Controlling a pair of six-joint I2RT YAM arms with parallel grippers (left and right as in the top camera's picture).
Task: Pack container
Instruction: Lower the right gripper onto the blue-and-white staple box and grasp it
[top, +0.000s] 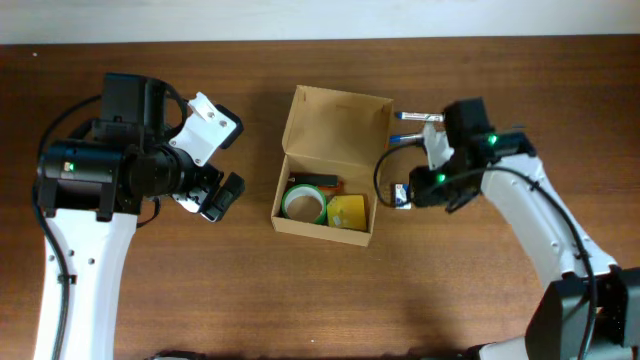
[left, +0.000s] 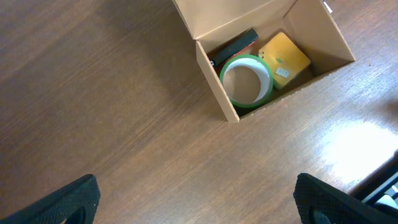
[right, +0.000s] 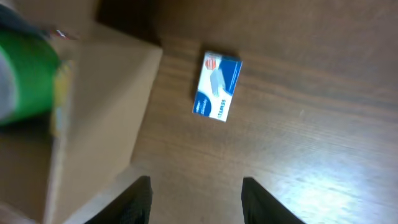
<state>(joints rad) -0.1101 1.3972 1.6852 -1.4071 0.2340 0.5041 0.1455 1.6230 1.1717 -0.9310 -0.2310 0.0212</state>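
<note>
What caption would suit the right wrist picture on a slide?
Open right gripper hovers near a blue staples box on the table beside the cardboard container.

staples box (right: 217, 85) | green tape roll (left: 247, 80) | yellow pad (left: 283, 57) | pens (top: 412, 116)

The view is blurred. A small blue-and-white staples box (right: 217, 86) lies flat on the brown wooden table (right: 317, 130), its long side tilted a little off straight, with the word STAPLES along one end. To its left stands the tan cardboard of the container (right: 102, 106), one corner edge pointing toward the staples box but apart from it. At the far left edge, past the cardboard, sits a green object (right: 25, 78), too smeared to make out. At the near edge the right gripper (right: 198, 202) shows two dark fingers (right: 138, 200) standing apart, with only bare wood between them, near the staples box and not touching it.
</note>
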